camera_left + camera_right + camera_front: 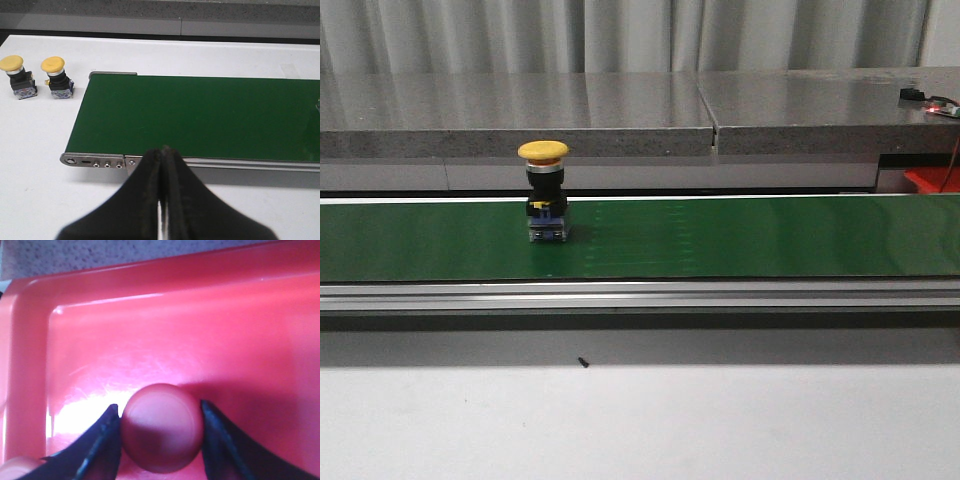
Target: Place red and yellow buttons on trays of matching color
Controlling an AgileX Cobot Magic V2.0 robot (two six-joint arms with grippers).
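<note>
White tabletop (640, 430) fills the foreground of the front view; beyond it one yellow button (545, 190) stands upright on the green conveyor belt (770, 235), neither arm in sight. From the left wrist, the left gripper (162, 155) has its fingers pressed together on nothing, poised over the belt's near rail (92, 161); two more yellow buttons (37, 76) stand close together, beside the belt's end. From the right wrist, the right gripper (161, 412) clasps a red button (161, 427) over the red tray (175, 335), whose rim is near.
</note>
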